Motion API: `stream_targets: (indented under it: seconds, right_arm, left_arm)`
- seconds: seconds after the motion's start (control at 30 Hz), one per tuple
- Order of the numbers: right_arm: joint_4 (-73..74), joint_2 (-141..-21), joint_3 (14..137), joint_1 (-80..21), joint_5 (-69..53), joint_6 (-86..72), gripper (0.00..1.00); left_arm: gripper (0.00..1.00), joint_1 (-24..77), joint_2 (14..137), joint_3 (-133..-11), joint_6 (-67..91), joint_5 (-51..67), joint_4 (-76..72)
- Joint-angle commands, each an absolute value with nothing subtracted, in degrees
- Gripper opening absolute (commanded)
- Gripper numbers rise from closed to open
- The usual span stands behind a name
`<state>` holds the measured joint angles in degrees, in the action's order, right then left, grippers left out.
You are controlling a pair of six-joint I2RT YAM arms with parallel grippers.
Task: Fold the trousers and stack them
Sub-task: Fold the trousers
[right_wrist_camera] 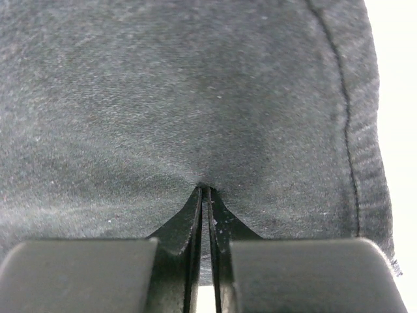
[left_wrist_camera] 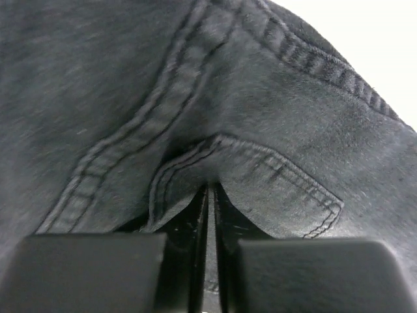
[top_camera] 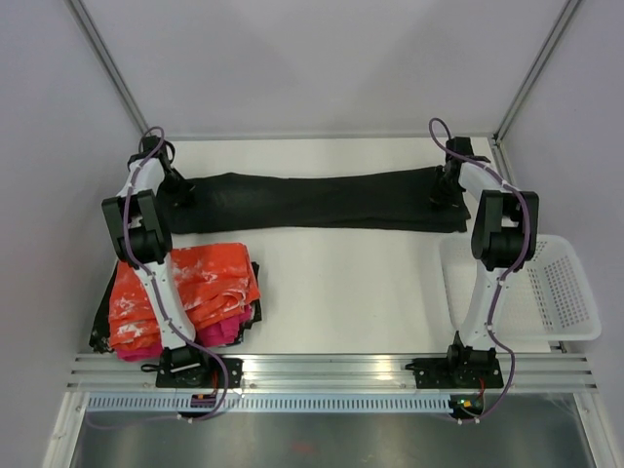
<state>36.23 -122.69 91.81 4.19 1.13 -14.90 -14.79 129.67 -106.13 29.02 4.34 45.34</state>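
- Top view: the trousers (top_camera: 312, 200) lie stretched flat across the far part of the table (top_camera: 341, 283), 1 end at far left and the other at far right. The left gripper (top_camera: 178, 191) is down on the left end and the right gripper (top_camera: 446, 191) on the right end. A pile with an orange garment (top_camera: 195, 283) on top sits near left, and there's a white basket (top_camera: 570, 292) near right.
- Left wrist: the jaws are shut with the tips pressing on the flat black cloth, right by a stitched pocket corner (left_wrist_camera: 313, 208). I'd guess that's the waist end.
- Right wrist: same deal. The jaws are shut and pressing on smooth, plain fabric, with the hem edge (right_wrist_camera: 352, 143) off to the right.
- My read: the trousers are already folded lengthwise, and this is a press to shift or straighten them. Next, both ends need to stay down and the trousers get slid flat toward the far edge, with the cloth taut so it doesn't bunch.
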Motion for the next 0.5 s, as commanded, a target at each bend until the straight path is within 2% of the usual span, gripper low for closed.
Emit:
stream_targets:
  seconds: [0.0, 0.17, 0.33, 0.43, 0.47]
  right_arm:
    - [33.0, -128.6, 94.0, 4.7, 7.2, -17.9, 0.09]
    - [31.6, -133.4, 98.2, 4.7, 9.0, -18.9, 0.09]
    - [32.3, -139.1, 106.9, 4.7, 7.2, -18.0, 0.11]
    - [31.8, -140.6, 110.7, 4.7, 4.7, -16.2, 0.13]
    - [32.4, -140.8, 112.6, 4.7, 4.1, -15.9, 0.18]
  left_arm:
    - [0.07, -12.8, 131.7, -109.8, 32.6, 3.3, 46.8]
    - [0.02, -10.9, 137.1, -114.3, 35.7, 7.1, 44.0]
    - [0.02, -9.1, 145.0, -128.0, 36.9, 7.7, 45.4]
    - [0.02, -9.2, 145.0, -129.2, 36.9, 8.1, 43.5]
    - [0.03, -9.2, 144.7, -128.9, 36.5, 8.8, 42.5]
